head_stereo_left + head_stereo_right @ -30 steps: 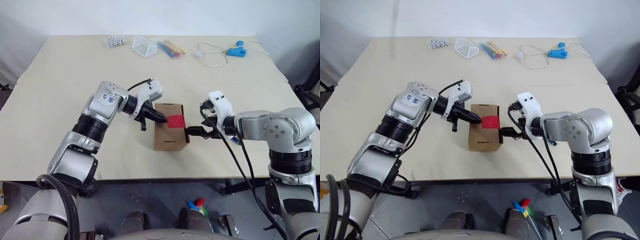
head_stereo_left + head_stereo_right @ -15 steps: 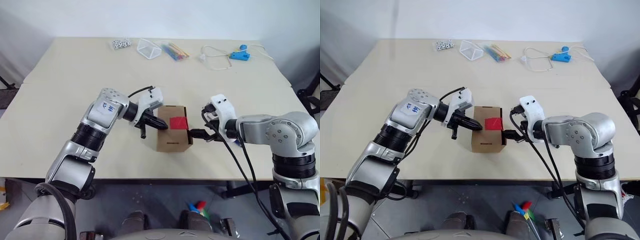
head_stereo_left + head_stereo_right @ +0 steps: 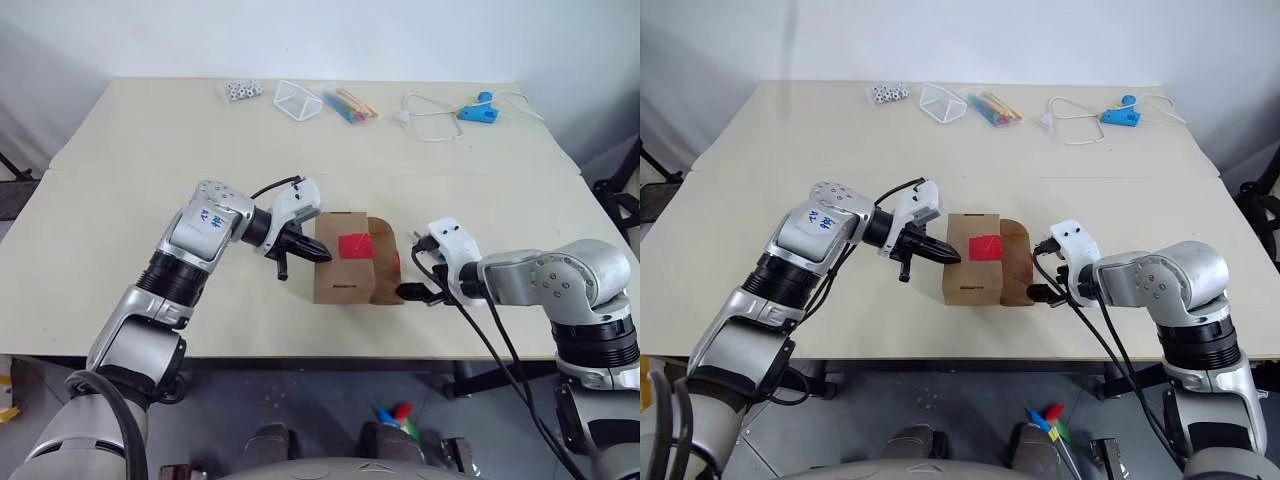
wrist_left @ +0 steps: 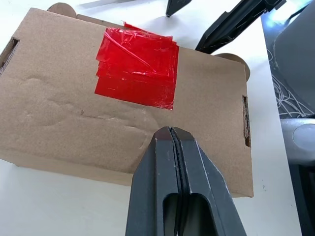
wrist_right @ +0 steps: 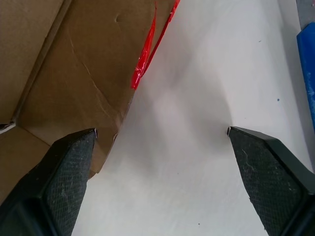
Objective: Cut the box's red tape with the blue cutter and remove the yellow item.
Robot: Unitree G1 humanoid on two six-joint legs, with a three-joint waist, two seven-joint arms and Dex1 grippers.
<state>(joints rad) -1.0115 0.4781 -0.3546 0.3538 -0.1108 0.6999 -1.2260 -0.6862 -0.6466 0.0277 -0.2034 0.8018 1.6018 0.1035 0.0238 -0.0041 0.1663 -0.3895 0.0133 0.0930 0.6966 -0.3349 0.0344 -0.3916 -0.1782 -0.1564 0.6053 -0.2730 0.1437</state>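
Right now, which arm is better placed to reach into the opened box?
Right, probably: the right gripper is open beside the swung-out flap, while the left gripper is shut, pressing the box.

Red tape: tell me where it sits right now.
In the head views the red tape sits on top of the box near the table's front edge, between the shut left gripper and the open right gripper.

Along the far edge of the pale table (image 3: 120, 200), a cluster of small white dice (image 3: 240, 90), a clear wedge-shaped container (image 3: 297, 100), a bundle of coloured sticks (image 3: 345, 101) and a light-blue gadget (image 3: 474, 111) with white cable (image 3: 425, 118) are laid out.
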